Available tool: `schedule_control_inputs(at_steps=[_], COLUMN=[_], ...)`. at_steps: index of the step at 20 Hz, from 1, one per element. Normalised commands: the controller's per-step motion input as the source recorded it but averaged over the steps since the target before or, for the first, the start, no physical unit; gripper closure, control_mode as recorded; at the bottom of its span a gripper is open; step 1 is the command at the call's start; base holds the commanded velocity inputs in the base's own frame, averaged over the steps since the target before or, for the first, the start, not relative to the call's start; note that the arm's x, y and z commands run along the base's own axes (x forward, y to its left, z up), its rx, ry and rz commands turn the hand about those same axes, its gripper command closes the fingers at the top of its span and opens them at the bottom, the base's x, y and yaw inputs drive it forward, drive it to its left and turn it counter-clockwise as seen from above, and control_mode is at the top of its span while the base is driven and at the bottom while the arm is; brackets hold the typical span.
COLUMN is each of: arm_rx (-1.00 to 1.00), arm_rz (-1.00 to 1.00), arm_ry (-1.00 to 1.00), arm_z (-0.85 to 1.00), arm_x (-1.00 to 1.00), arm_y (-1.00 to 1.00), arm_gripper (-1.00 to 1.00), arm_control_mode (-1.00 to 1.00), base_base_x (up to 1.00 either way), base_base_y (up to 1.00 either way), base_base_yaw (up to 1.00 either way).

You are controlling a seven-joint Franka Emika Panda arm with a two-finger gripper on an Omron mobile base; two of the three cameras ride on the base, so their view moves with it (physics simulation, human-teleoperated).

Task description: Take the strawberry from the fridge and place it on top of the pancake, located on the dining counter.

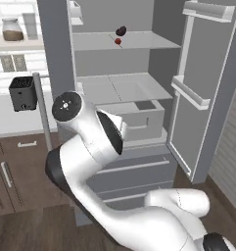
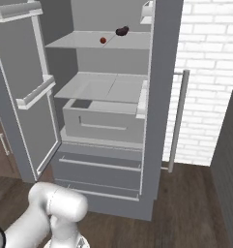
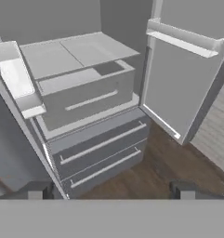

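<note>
- Left base view first: the fridge (image 1: pixel 124 93) stands open in the middle of the frame, and the strawberry (image 1: pixel 118 41) sits on the upper shelf (image 1: pixel 144 41) near the top centre, just below a dark lump (image 1: pixel 121 31) that's almost touching it. That's my main worry: the berry is tiny, so a slightly-off reach could close on the lump instead or nudge the berry backwards.
- Same view, left edge: a black toaster (image 1: pixel 23 93) and a jar (image 1: pixel 12 29) on the wall table. The other two views don't give you those.
- Right base view: strawberry (image 2: pixel 103 40) at the top centre, dark lump (image 2: pixel 121 31) to its upper right, so the gap between them reads a bit clearer here. The open door (image 2: pixel 26 92) at the left of the frame looks like something the elbow could clip.
- Hand view: the gripper (image 3: pixel 111 189) has its jaws released, spread wide with nothing between them, aimed at the crisper drawer (image 3: pixel 88 93) and lower drawers (image 3: pixel 102 148) rather than up at that shelf. Long climb to go.
</note>
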Motion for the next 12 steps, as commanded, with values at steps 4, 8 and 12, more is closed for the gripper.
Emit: schedule_control_inputs(at_steps=[4, 8, 12], arm_rx=[-0.11, -0.02, 0.06], arm_rz=[0.39, 0.45, 0.25], arm_ry=[0.15, 0.18, -0.01], arm_z=[0.22, 0.29, 0.49], arm_x=[-0.13, -0.03, 0.00], arm_y=[-1.00, -0.97, -0.78], arm_gripper=[-1.00, -1.00, -1.00], arm_control_mode=[-1.00, -1.00, -1.00], base_base_x=[0.00, 0.00, 0.00], base_base_y=[0.00, 0.00, 0.00], base_base_yaw=[0.00, 0.00, 0.00])
